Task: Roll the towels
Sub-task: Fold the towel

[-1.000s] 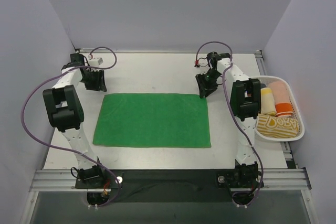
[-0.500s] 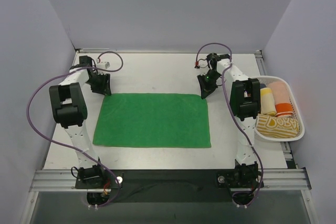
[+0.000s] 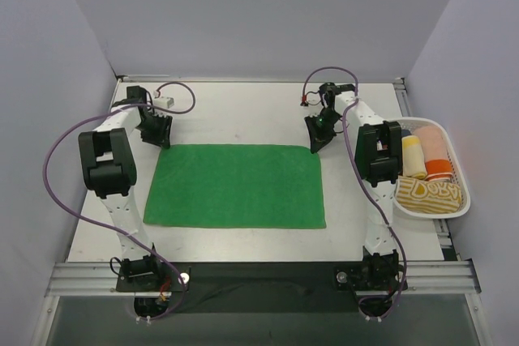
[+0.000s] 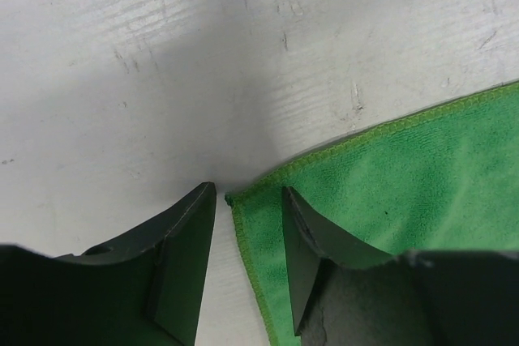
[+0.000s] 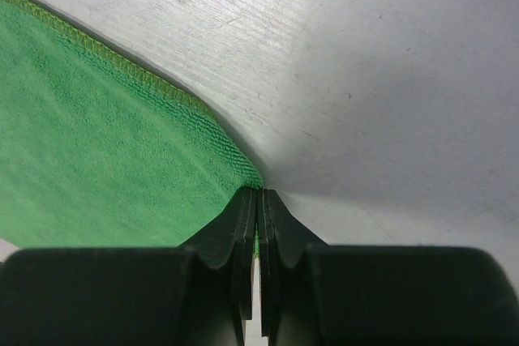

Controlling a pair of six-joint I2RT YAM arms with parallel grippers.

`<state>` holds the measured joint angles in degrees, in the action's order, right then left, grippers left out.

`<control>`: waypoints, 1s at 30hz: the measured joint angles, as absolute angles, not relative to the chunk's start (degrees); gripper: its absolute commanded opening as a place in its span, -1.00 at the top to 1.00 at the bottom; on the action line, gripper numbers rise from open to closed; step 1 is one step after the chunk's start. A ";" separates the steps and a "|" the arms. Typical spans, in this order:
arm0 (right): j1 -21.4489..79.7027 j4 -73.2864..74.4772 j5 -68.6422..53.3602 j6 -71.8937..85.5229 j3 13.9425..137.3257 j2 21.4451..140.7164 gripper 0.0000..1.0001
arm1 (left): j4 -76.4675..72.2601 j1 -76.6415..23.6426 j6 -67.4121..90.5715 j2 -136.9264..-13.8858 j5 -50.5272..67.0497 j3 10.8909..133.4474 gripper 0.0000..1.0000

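Seen in the left wrist view only as one corner of the towel [image 4: 405,192], cropped at the right edge and covered below by a finger [image 4: 310,242]. Lost in the right wrist view between the pressed-together fingers [image 5: 239,226]: a corner tip, rest cropped at left. Too small from above to tell jaw gaps, though basket [image 3: 431,213] contents show, partly behind the right arm [image 3: 375,151].

The white, scuffed bench [image 3: 235,111] carries a green towel [image 3: 235,186] spread flat near its middle, and a white basket [image 3: 432,214] at its right edge.
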<state>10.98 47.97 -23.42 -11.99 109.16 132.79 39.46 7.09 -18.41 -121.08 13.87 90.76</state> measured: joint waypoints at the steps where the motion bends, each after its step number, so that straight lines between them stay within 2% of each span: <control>1: 10.98 47.97 -23.42 -12.01 109.16 132.79 1.00 | 39.38 7.09 -18.72 -120.95 13.69 90.43 0.05; 6: 10.98 47.97 -23.42 -12.12 109.16 132.79 1.00 | 38.61 6.98 -19.79 -120.46 13.23 89.54 0.14; 10: 10.98 47.97 -23.40 -12.34 109.16 132.79 1.00 | 38.09 6.68 -20.18 -120.07 12.12 88.82 0.35; 13: 10.98 47.97 -23.40 -12.49 109.16 132.79 1.00 | 38.04 6.37 -20.40 -120.07 11.09 88.82 0.44; 20: 10.92 47.97 -23.38 -12.91 109.16 132.79 1.00 | 38.20 5.06 -21.12 -120.07 10.37 88.82 0.98; 30: 10.20 48.18 -21.15 -15.25 113.95 133.32 1.00 | 41.01 4.60 -20.12 -121.89 11.00 93.38 1.00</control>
<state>10.20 48.18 -21.15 -15.25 113.95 133.32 41.01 4.60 -20.12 -121.89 11.00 93.38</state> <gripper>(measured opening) 0.033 0.022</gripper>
